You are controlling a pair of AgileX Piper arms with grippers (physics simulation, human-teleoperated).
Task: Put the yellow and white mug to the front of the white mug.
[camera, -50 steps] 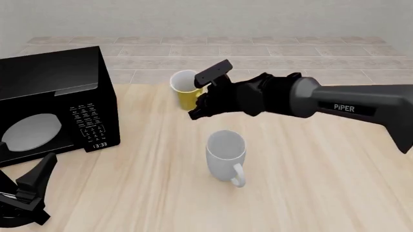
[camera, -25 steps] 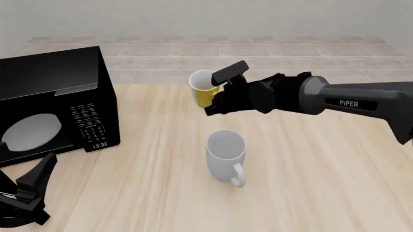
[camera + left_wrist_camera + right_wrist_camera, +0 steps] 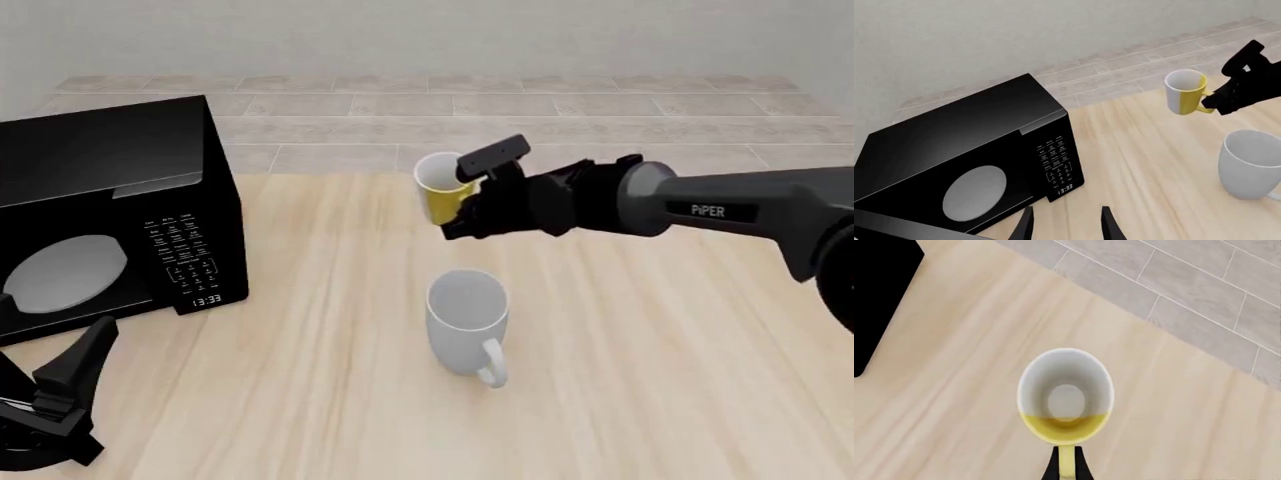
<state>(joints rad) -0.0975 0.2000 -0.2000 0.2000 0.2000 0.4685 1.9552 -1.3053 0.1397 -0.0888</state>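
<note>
Right gripper (image 3: 470,205) is clamped on the handle of the yellow and white mug (image 3: 441,188) in the front view, holding it off the table (image 3: 667,380) near the far edge, where the wood ends against grey floor tiles. Nearer the camera stands the white mug (image 3: 467,320), upright, handle toward the near right, well apart from the held mug. Bare wood lies all around it. At the left sits the boxy black microwave (image 3: 114,215), and the left gripper (image 3: 60,400) rests low in the near left corner.

From the left wrist, 2 dark fingertips (image 3: 1111,227) stand apart with nothing between them. This view shows the microwave's (image 3: 974,165) round glossy door window and keypad, and the yellow mug (image 3: 1185,92) in profile, clear of the tabletop.

Looking from the right wrist, the cup's (image 3: 1066,396) smooth white inside shows, with the yellow handle pinched between the dark fingertips (image 3: 1049,471), pale wood grain beneath.
</note>
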